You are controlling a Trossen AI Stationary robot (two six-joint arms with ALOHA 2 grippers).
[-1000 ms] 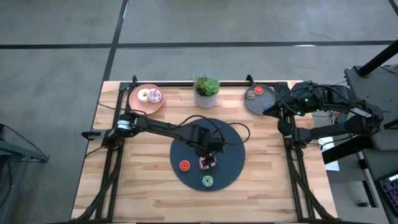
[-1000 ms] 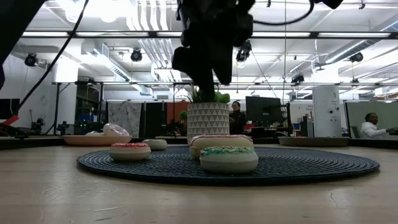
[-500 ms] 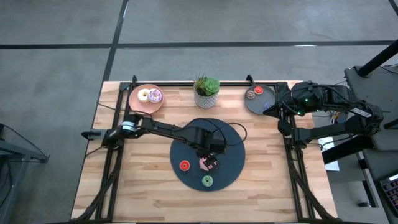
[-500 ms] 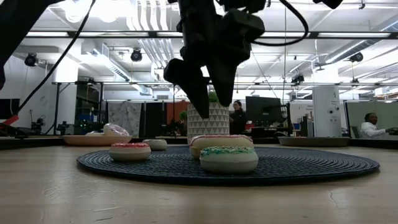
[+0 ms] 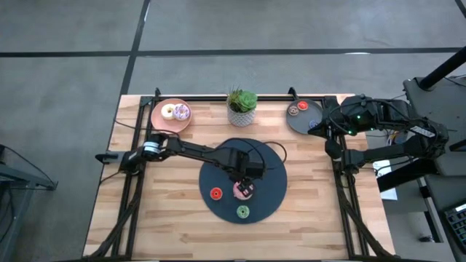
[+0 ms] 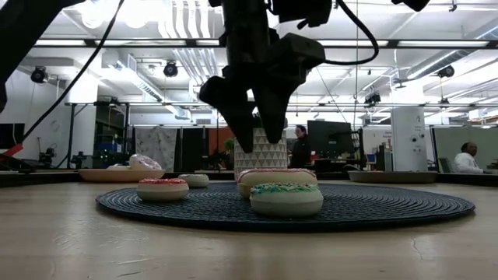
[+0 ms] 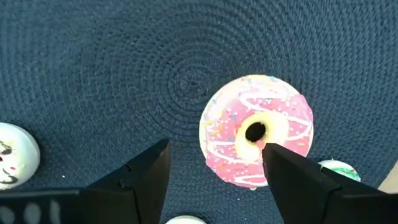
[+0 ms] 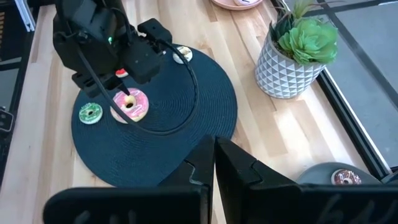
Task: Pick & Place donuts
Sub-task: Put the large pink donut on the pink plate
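1. On the woven dark mat (image 5: 271, 191), the pink donut (image 7: 256, 130) lies flat, hole upward.
2. Left tool (image 5: 246, 182) hovers above it, fingers partly open, holding nothing.
3. Red donut (image 5: 215, 193) and green donut (image 5: 242, 212) lie near; a potted plant (image 5: 242, 107) stands behind.
4. Right tool (image 8: 214, 163) is closed, beside the grey plate (image 5: 312, 118) on the wooden bench (image 5: 167, 218).

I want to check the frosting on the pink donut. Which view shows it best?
The left wrist view: the pink donut shows from above, sprinkles and white drizzle clear. The high view shows it small, under the left gripper. The low view shows only its edge. The right wrist view shows it farther off.
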